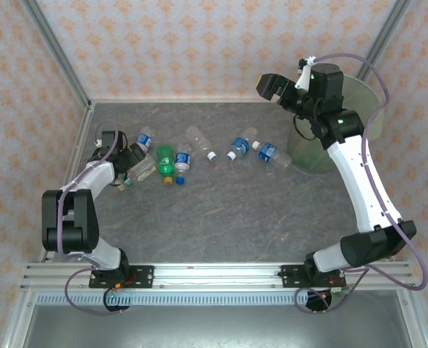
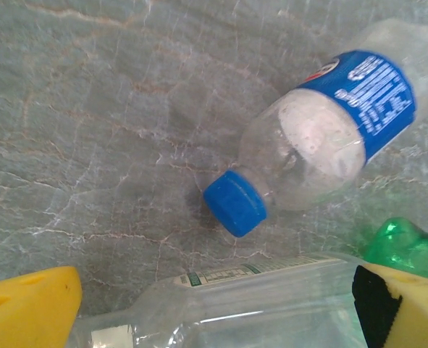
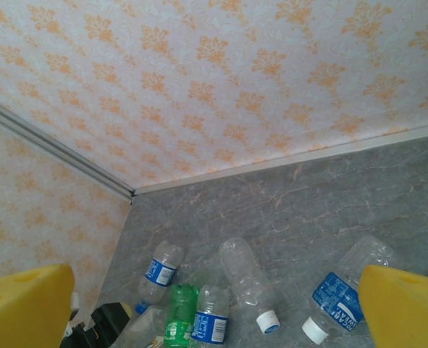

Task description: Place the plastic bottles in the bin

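**Clerk:** Yellow fingers (image 2: 25,308) of left end effector (image 2: 214,315), bottom of wrist frame: spread wide, straddling one clear bottle (image 2: 271,304) lying on its side. Contact: cannot tell.

**Auditor:** Hazard?

**Clerk:** Likely a slip. The round, smooth body may squirt out as the jaws close, or roll into the blue-capped bottle (image 2: 322,138) just above it. Green bottle (image 2: 405,246), lower right, sits close enough to get pinched as well.

**Auditor:** Right end effector (image 1: 280,85)?

**Clerk:** Open, empty, raised at upper right of overhead frame, beside bin (image 1: 308,156).

**Auditor:** Other stock?

**Clerk:** Scattered bottles (image 1: 239,145) mid-surface (image 1: 235,210), mostly well apart from bin. The carry is long, so a drop is possible.

**Auditor:** Obscured items?

**Clerk:** Bin mouth sits largely behind right arm (image 1: 358,174); contents unreadable. Clear bottle is cut off by lower edge, its label too small to read.
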You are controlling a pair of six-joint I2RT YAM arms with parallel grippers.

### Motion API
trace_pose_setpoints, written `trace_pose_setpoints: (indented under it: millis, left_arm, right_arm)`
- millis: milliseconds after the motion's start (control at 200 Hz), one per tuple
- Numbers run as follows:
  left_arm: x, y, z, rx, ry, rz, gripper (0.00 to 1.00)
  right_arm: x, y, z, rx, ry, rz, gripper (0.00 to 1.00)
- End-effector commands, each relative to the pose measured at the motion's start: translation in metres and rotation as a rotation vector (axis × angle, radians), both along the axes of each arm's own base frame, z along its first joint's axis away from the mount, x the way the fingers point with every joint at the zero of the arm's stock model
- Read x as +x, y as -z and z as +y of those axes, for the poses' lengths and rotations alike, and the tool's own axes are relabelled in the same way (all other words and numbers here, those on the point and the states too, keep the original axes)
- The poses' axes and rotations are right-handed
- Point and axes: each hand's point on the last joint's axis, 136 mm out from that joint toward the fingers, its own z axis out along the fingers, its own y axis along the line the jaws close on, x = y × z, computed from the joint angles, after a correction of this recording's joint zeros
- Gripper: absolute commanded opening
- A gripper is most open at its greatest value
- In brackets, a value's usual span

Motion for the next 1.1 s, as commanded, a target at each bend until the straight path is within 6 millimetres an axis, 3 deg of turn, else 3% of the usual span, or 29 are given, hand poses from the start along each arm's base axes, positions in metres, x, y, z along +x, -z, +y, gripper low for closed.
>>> trace_pose_setpoints:
  millis: [0,260,651,896,1096]
  left_arm:
    - [0.009,0.002,-0.009,-0.076,0.050,-0.036,0.98]
    - [-0.003,0.007,-0.028,-0.169,0.098,-0.048,0.97]
    - [-0.034,0.000,-0.061,-0.291,0.122,-0.078,0.95]
    - [-0.061,0.010,-0.068,-0.188,0.124,-0.040,0.94]
    - [-0.076,0.025,-0.073,-0.110,0.148,0.029,0.84]
  right_arm:
    - [-0.010,-0.008,-0.001,-0.015,-0.013,-0.024,1.00]
    - [-0.011,-0.006,0.001,-0.001,-0.021,-0.017,1.00]
    - [0.000,0.011,0.029,0.044,-0.095,0.023,1.00]
    - [0.002,0.022,0.049,0.036,-0.135,0.045,1.00]
    - [0.000,0.023,0.052,0.044,-0.141,0.050,1.00]
